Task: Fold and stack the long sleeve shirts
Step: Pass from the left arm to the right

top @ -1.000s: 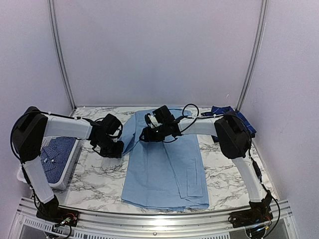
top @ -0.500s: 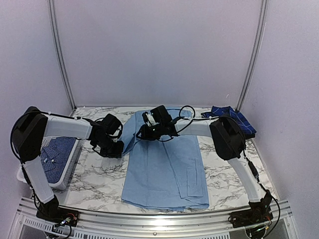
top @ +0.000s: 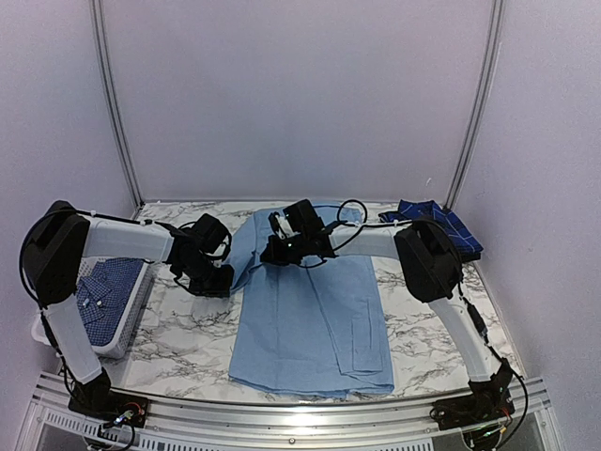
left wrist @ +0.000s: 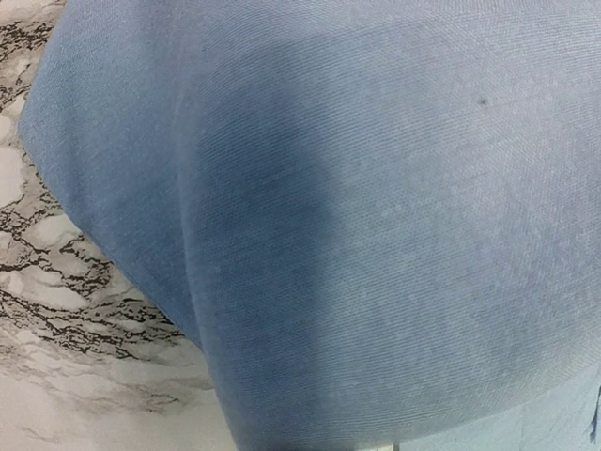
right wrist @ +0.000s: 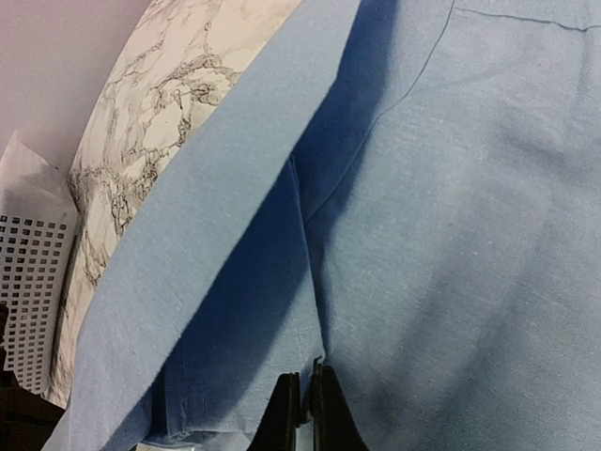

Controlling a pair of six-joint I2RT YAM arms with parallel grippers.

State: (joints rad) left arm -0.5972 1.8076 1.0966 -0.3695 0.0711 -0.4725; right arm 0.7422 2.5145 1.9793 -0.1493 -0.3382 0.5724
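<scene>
Folding the light blue shirt (top: 310, 319) inward.
Its edge is pinched by the right jaws; the left jaws cannot be judged; cloth is best kept taut.

A robotics laboratory test cell is shown. A white, grey-veined marble-patterned tabletop (top: 188, 343) is enclosed by plain pale lilac panel walls (top: 300, 94), which are framed with thin grey metal uprights (top: 113, 103). Along the bottom of the top view, two white-and-black jointed robot arms (top: 122, 240) are bolted to a ribbed aluminium rail (top: 282, 418).
</scene>
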